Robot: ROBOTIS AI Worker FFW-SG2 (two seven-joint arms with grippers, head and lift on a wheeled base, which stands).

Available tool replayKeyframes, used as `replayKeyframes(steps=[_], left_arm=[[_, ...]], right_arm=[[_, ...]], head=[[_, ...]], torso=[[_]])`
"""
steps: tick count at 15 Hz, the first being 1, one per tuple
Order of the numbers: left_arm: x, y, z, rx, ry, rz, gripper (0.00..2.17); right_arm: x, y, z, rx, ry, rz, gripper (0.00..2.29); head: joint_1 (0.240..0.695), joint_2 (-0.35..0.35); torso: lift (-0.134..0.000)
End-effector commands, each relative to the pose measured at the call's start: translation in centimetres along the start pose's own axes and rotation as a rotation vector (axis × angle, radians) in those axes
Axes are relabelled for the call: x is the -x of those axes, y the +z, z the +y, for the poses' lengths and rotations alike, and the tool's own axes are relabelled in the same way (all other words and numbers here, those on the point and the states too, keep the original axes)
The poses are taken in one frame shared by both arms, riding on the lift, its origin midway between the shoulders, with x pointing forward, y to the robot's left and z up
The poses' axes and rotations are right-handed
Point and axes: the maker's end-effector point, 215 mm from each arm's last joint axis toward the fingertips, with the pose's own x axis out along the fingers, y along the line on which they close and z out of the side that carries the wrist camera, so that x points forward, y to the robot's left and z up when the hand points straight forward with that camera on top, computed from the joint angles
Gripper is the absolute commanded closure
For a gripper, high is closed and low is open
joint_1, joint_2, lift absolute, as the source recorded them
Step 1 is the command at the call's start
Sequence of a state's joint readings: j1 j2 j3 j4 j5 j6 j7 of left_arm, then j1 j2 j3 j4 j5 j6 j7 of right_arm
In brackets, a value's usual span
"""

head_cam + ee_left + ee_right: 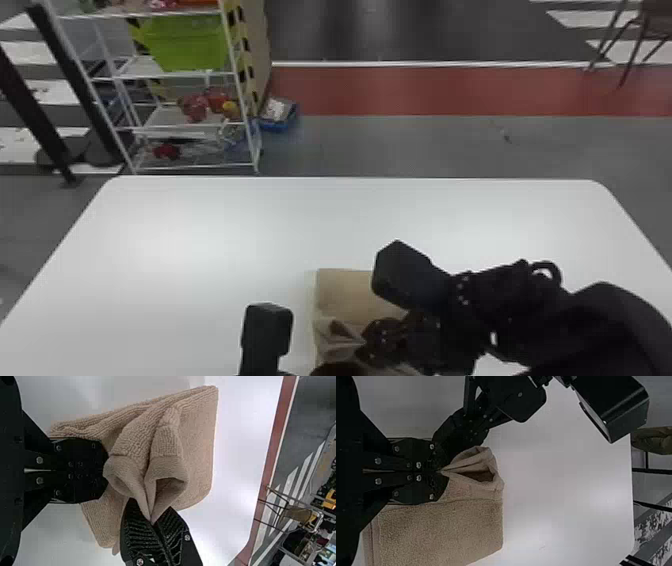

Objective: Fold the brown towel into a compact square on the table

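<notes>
The towel [345, 290] lies on the table [200, 250], well in from the far edge, between the left and right edges. It is partly folded, with raised, gathered cloth on top. The left gripper [104, 470] and right gripper [440, 471] each pinch this cloth, fingers closed. A further fold seems in hand; next, likely, lay the flap flat, line up its edges, then release without dragging the layers.
</notes>
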State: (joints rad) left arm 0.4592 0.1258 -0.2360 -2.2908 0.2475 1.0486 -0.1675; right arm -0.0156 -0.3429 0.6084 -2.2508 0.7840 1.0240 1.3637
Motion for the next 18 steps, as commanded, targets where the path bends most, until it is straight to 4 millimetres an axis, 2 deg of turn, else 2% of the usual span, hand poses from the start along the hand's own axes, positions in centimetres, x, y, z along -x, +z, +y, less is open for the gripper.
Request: replayKeyframes(steps=[1,5,7,9,10,11,12,18], left_arm=[[0.0,0.0,0.0,-0.001,0.001,0.001,2.01],[0.0,0.1,0.0,-0.002,0.002,-0.003,2.01],[0.0,0.2,0.0,-0.002,0.002,-0.004,2.01],[0.1,0.3,-0.1,-0.004,0.0,-0.006,2.01],[0.1,0.4,-0.1,-0.006,0.001,-0.007,2.01],[0.2,0.4,0.0,-0.005,0.003,-0.007,2.01],[0.2,0.3,-0.1,-0.005,0.002,-0.008,2.01],[1.4,1.0,-0.8,-0.014,-0.008,-0.029,2.01]], right_arm=[[-0.4,-0.5,0.6,0.0,0.017,0.011,1.59],[-1.0,-1.7,1.6,-0.001,0.036,0.038,1.59],[-1.0,-2.1,1.1,-0.005,0.028,0.049,1.51],[-0.6,-2.4,0.4,-0.022,0.016,0.044,1.13],[-0.4,-2.6,0.1,-0.031,0.01,0.043,0.59],[-0.1,-2.7,-0.3,-0.048,0.002,0.038,0.18],[0.5,-2.9,-0.7,-0.071,-0.003,0.025,0.04],[4.3,-3.4,-4.5,-0.191,-0.036,-0.091,0.05]], head=[[0.695,0.019],[0.695,0.018],[0.695,0.013],[0.695,0.008],[0.695,0.004],[0.695,0.0],[0.695,-0.01],[0.695,-0.058]], torso=[[-0.123],[-0.123],[-0.123],[-0.123],[-0.123],[-0.123],[-0.123],[-0.123]])
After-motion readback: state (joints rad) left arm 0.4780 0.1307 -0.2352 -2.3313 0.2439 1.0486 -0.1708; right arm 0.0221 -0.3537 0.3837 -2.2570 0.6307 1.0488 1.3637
